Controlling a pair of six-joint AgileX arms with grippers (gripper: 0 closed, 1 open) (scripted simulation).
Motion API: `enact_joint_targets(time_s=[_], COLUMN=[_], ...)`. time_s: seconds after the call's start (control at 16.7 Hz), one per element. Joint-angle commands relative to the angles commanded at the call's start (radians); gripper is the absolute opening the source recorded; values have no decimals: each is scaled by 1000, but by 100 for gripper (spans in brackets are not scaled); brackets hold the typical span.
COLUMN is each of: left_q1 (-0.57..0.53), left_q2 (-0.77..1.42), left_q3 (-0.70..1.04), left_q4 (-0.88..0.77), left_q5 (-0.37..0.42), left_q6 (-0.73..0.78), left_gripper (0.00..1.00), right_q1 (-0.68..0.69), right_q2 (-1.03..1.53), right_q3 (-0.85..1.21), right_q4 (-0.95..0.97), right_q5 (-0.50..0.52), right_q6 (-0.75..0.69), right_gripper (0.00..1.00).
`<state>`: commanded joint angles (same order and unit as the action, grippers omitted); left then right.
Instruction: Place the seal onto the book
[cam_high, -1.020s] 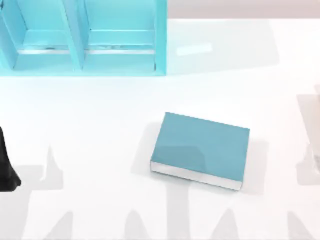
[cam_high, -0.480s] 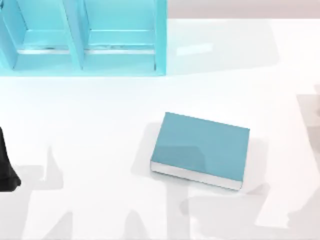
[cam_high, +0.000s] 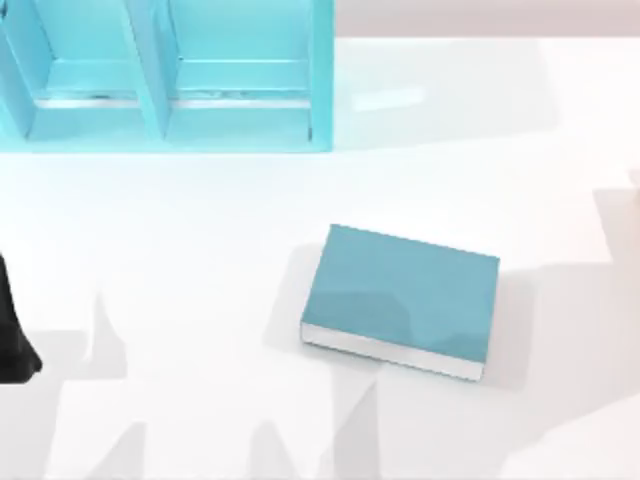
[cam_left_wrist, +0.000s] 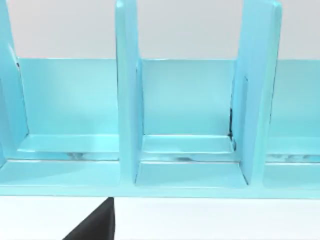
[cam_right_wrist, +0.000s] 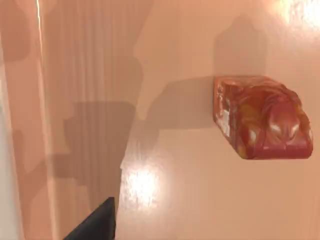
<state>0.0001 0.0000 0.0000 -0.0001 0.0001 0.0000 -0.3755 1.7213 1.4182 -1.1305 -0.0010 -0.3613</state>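
The book (cam_high: 405, 297) is lying flat and closed on the desk (cam_high: 200, 260), its plain teal-blue cover facing up and a strip of white page edges showing along its near long side. It is sitting slightly turned, its right end angled toward the near edge, with nothing resting on its cover. The seal (cam_right_wrist: 261, 116) is showing in the right wrist view as a small reddish, orange-brown block with a carved, rounded, glossy top, sitting alone on a warm-toned surface, casting a shadow beside it, with no jaws closing around it.
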Motion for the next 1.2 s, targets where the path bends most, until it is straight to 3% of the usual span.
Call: enact_joint_targets(time_s=[0.36, 0.9, 1.2], left_q1=[0, 0, 0], left_q2=[0, 0, 0], left_q3=[0, 0, 0], left_q4=[0, 0, 0], left_q5=[0, 0, 0], left_q6=[0, 0, 0], left_gripper=[100, 100, 100], right_q1=[-47, -55, -53], right_q2=[191, 200, 241], right_q3=[184, 182, 120], right_q4=[-126, -107, -5], right_q5=[1, 1, 1], right_q6=[-46, -53, -50], right_gripper=[100, 100, 100])
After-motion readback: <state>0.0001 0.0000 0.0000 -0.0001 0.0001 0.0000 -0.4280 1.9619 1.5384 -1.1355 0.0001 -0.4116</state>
